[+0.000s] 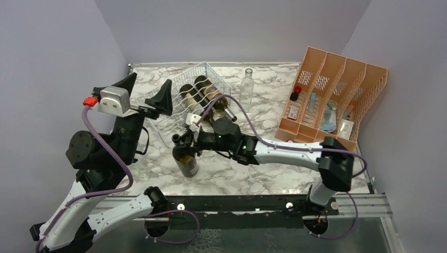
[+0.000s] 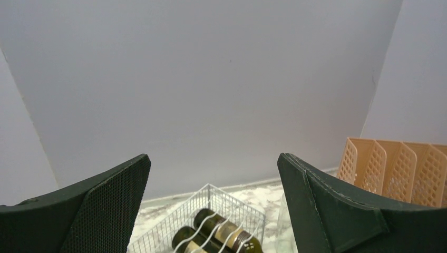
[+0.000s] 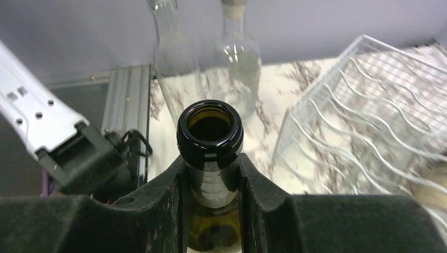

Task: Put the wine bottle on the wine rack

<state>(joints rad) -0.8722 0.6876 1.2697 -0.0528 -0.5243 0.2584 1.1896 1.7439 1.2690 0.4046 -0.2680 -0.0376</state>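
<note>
The right gripper [image 3: 211, 174] is closed on the neck of the dark green glass wine bottle [image 3: 210, 129], which stands upright below it. Better to lift straight, then tilt toward the silvery-white wire wine rack [image 3: 348, 116] beside it. The left gripper [image 2: 213, 158] gapes empty.

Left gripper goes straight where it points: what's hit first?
Likely the back wall, not the wine rack with its dark bottles, low between the open jaws of the left gripper. It should clear them and reach the back wall.

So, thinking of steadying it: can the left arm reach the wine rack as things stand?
Probably yes: the left gripper hovers open well above the level of the wine rack, nothing between them.
</note>
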